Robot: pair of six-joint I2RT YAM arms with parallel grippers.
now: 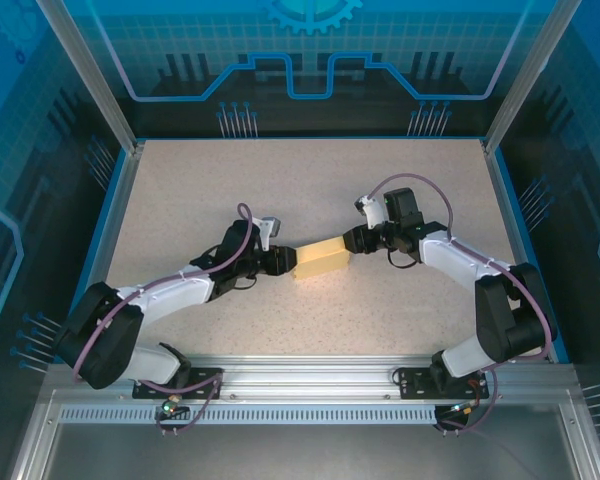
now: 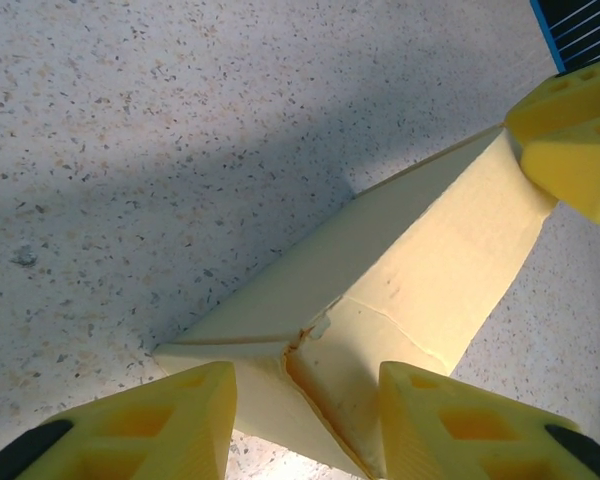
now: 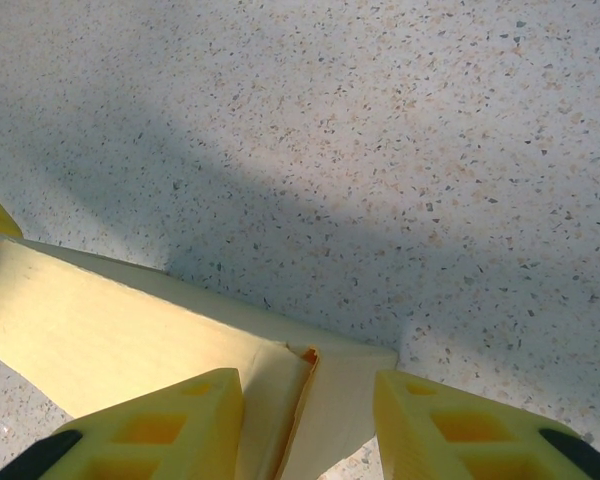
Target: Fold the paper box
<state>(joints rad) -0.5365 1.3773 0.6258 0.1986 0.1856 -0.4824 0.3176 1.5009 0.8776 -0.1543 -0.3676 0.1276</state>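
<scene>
**Paper box held at both ends.** The paper box (image 1: 321,262) is held above the bench (image 1: 310,180) as a long, nearly closed rectangular form. The left pincer (image 1: 285,262) is clenched on the box's left end and the right pincer (image 1: 352,240) on its right end, so the box spans the 2 pincers.

**Risks, as judged:** the card is thin, so a harder squeeze or a push of the 2 ends toward each other may buckle the long panels. A pull or twist may reopen the end flaps.

**Differences between views:** the top view gives the overall layout but no seam detail. The left wrist view shows a ragged, slightly torn flap edge at the box's left end, with a crease crossing the upper panel. The right wrist view shows a narrow dark-edged gap at the box's right end, suggesting a flap not fully seated.
</scene>
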